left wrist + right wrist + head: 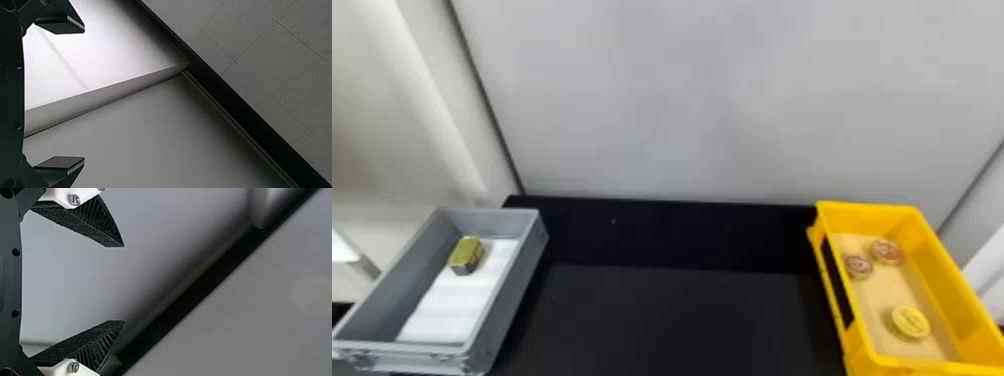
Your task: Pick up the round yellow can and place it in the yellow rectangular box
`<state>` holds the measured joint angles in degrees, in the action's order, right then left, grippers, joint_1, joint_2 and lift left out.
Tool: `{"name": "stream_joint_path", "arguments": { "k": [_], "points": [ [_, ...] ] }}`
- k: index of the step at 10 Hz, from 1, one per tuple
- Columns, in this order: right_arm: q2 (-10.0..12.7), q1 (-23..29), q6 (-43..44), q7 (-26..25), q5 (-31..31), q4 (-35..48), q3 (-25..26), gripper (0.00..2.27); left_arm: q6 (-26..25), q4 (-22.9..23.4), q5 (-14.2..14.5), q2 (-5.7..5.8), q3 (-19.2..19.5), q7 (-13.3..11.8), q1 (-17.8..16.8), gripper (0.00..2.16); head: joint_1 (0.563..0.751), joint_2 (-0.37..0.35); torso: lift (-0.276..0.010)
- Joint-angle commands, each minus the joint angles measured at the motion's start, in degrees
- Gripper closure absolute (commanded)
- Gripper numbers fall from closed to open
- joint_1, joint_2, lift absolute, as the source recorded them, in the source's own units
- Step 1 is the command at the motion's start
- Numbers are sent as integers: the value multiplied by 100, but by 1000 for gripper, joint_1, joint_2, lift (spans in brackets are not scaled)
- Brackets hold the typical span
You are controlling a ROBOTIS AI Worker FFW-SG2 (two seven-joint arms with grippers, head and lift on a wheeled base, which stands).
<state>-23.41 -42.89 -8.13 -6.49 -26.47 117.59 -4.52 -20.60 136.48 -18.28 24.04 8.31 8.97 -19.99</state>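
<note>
I have the round yellow can (910,322) already inside the yellow rectangular box (871,218), on its tan floor (878,295), a flat round face turned up at me. In the head view I read it at about four o'clock, nearer the box's six o'clock end than its twelve.

From that can, one reddish round can (858,266) sits between ten and eleven o'clock, and a second reddish round can (887,251) between eleven and twelve. Those two are close together; I can't tell if they touch. Both are well apart from the yellow one.

The yellow box sits at four o'clock on my head view, the black counter (662,320) stretches through six, and the grey box (509,295) is over at eight. Inside the grey box, towards its twelve o'clock end, is a gold tin (466,255) with a dark side, by a white sheet (457,305) that runs from it down towards seven. A pale wall (682,100) rises at twelve.

On the wrist views, my left jaws (84,94) are wide apart and empty, facing a pale panel (148,129) and speckled tiles (254,58). My right jaws (124,284) are also spread wide and hold nothing, with a dark diagonal strip (195,293) beyond them.
</note>
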Motion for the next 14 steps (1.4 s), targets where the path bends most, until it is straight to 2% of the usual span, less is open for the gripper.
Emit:
{"name": "stream_joint_path", "arguments": {
  "k": [1,3,14],
  "points": [
    [-234,-141,215,-160,44,484,-119,91,-24,19,0,76,13,0,-31,107,663,54,-10],
    [-305,-211,224,-186,26,528,-207,91,-59,37,0,102,13,-9,-40,107,663,54,-10],
    [-357,-62,250,-327,17,519,-251,93,-59,46,0,243,4,-18,-31,107,663,54,-10]
  ]
}}
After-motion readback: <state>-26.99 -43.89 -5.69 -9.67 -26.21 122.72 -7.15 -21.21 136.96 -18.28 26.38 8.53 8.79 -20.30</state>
